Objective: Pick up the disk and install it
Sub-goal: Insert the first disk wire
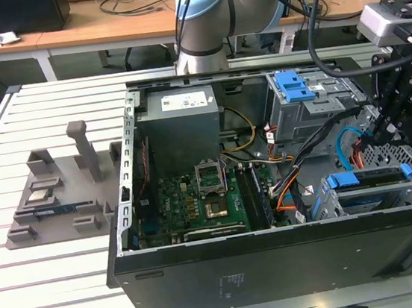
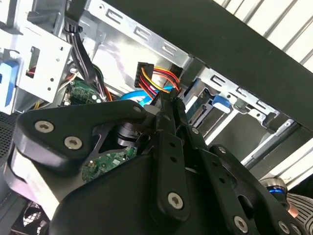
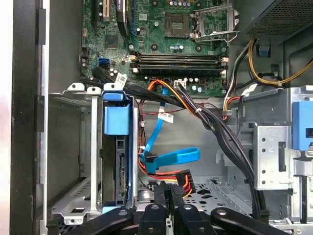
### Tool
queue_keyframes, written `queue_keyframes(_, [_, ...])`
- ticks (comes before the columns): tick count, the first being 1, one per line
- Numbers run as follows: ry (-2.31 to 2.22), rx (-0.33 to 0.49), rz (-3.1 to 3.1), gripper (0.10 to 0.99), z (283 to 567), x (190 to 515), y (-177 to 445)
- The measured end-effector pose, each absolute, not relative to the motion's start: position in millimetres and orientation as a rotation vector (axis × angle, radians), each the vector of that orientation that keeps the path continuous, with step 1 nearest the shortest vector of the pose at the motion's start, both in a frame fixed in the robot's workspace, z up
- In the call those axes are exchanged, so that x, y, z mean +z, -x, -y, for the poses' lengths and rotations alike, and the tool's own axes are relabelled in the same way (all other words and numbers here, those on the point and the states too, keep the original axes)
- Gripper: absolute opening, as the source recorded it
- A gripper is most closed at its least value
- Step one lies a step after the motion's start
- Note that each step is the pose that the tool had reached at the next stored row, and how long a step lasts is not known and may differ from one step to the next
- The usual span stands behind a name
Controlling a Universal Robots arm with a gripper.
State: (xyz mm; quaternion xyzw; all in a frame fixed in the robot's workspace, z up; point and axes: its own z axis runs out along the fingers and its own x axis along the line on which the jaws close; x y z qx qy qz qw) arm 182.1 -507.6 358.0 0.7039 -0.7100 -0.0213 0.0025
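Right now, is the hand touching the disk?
Apart. In the first wrist view the hand sits by the power plug, with a clear gap between it and the disk in its cage.

Inside the open computer case (image 1: 280, 265), the tool (image 1: 378, 131) is hanging low between the upper drive cage (image 1: 313, 107) and the lower drive bay (image 1: 379, 189). A bundle of black cables (image 3: 230, 142) is crossing the gap diagonally, and a blue ribbon cable (image 3: 171, 157) with orange wires (image 3: 168, 177) is lying just below the tool, crowding that pocket. The disk (image 3: 117, 147) is sitting in one bay slot; the slot beside it (image 3: 68, 152) is looking open, possibly with room to pass. The slatted surface (image 1: 64, 284) outside is lying mostly free.
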Motion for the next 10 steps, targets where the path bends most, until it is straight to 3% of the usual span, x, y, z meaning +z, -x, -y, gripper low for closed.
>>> queue_keyframes(10, [-2.208, -0.066, 2.226, 0.165, 516.7, 357.9, -181.7])
